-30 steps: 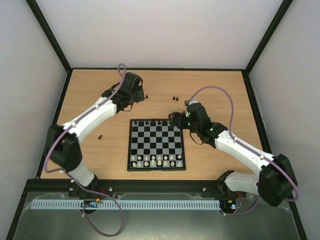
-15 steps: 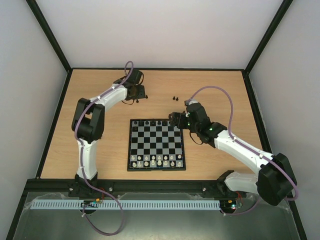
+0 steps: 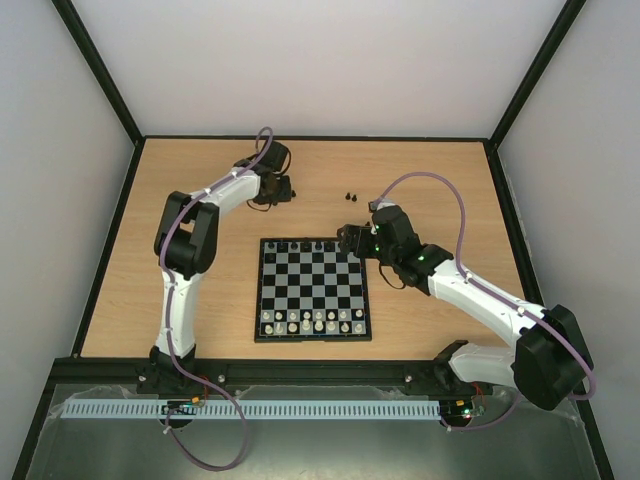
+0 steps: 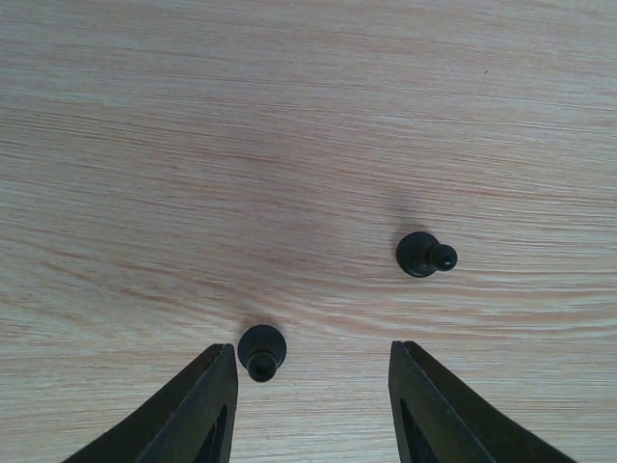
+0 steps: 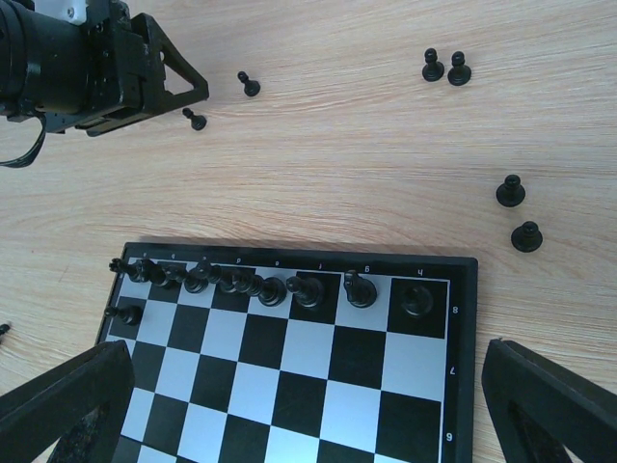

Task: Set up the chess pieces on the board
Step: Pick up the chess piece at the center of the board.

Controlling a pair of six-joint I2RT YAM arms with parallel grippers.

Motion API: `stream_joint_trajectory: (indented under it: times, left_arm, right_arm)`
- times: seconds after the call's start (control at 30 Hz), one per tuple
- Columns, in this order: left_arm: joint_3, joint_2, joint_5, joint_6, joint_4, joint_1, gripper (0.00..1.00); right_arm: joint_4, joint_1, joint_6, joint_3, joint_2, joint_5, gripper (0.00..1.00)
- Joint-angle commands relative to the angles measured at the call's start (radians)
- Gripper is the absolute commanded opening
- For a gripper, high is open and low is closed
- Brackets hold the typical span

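From above, the small square black-and-pale checked board [image 3: 313,285] lies on the wooden table [image 3: 450,180], tiny black chess pieces [image 3: 300,245] along its far row; the left wrist shows the left gripper [image 4: 313,405] with jaws apart and empty, a loose black pawn [image 4: 261,351] just beside one finger; the right wrist shows the right gripper [image 5: 308,405] with jaws spread wide above that row.

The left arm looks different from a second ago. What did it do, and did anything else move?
The left arm lifted its elbow from low on the left and swung it in toward the board. The left gripper stayed far out by two loose black pawns, open and holding nothing. The right gripper, wide open at the board's far right corner, and the board itself did not move.
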Motion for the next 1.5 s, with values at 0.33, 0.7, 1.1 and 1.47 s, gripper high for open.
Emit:
stream_joint_trajectory:
  times: [0.33,0.7,1.1,1.47]
  left_arm:
    - [0.01,0.017,0.0,0.008,-0.032,0.026,0.37]
    - [0.003,0.034,0.007,0.009,-0.038,0.028,0.33]
    - [-0.012,0.046,0.002,0.008,-0.031,0.028,0.27]
    - [-0.034,0.043,-0.003,0.007,-0.021,0.034,0.25]
  right_arm:
    - [-0.021,-0.001,-0.013,0.001,0.003,-0.006,0.99]
    - [-0.019,-0.001,-0.012,0.001,0.005,-0.009,0.99]
    - [-0.018,-0.002,-0.014,0.001,0.007,-0.009,0.99]
    - [-0.017,-0.002,-0.014,0.001,0.009,-0.011,0.99]
